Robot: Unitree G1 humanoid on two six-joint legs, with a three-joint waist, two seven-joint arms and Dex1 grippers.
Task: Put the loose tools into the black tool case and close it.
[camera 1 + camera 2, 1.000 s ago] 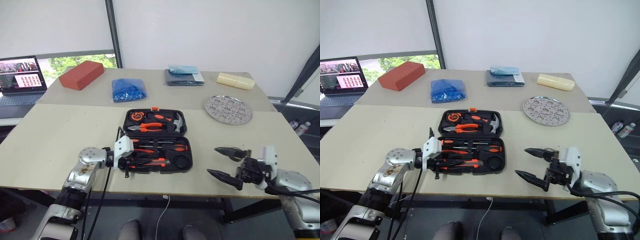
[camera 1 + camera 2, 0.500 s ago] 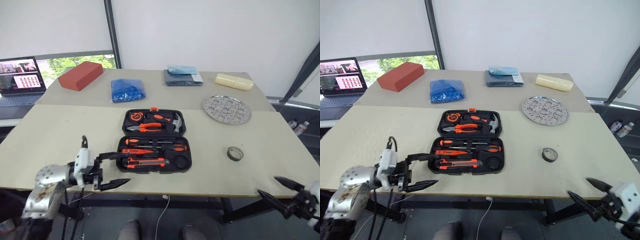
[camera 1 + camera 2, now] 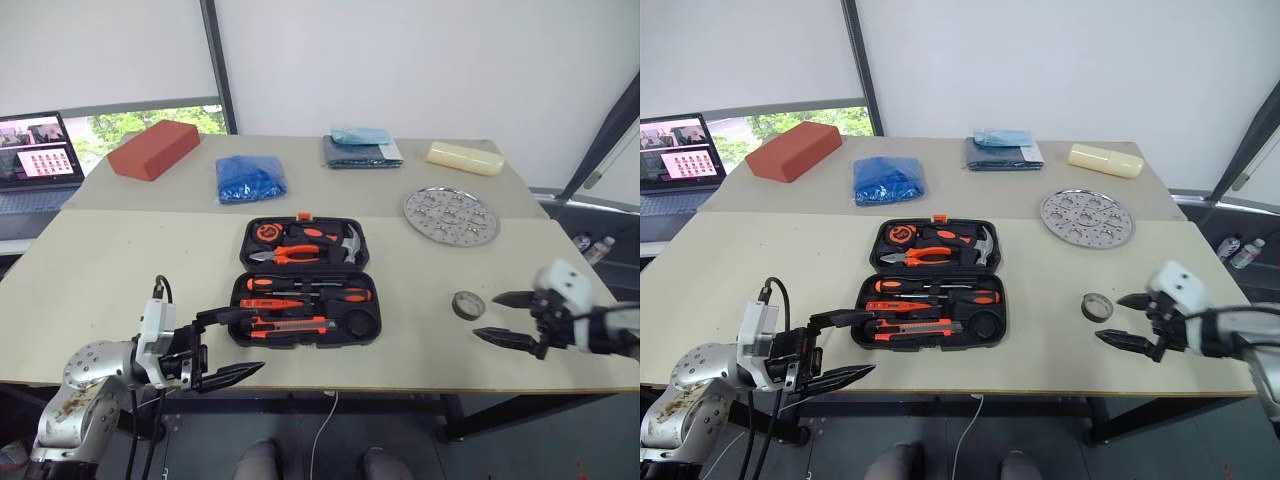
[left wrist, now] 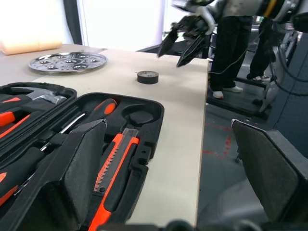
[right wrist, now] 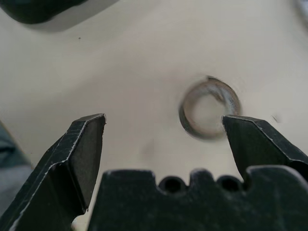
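Note:
The black tool case (image 3: 305, 285) lies open at the table's centre. Its near half holds two orange-and-black screwdrivers (image 3: 310, 295) and the utility knife (image 3: 290, 324). The grey tape ring (image 3: 467, 304) lies loose on the table to the right of the case. My right gripper (image 3: 486, 315) hovers open just right of the ring, and in the right wrist view the ring (image 5: 209, 108) sits ahead of the open fingers (image 5: 77, 154). My left gripper (image 3: 250, 340) is open and empty at the table's near edge, pointing toward the case's front left corner.
A round perforated metal tray (image 3: 451, 215) sits behind the ring. Along the back are a red block (image 3: 153, 150), a blue bundle (image 3: 248, 178), folded cloths (image 3: 362, 150) and a cream block (image 3: 464, 157). A laptop (image 3: 35, 150) stands far left. A person (image 4: 236, 48) stands beyond the table.
My left gripper opened and drew back from the case to the near edge. My right gripper swung off the table's right, then came back beside the tape ring, which now shows.

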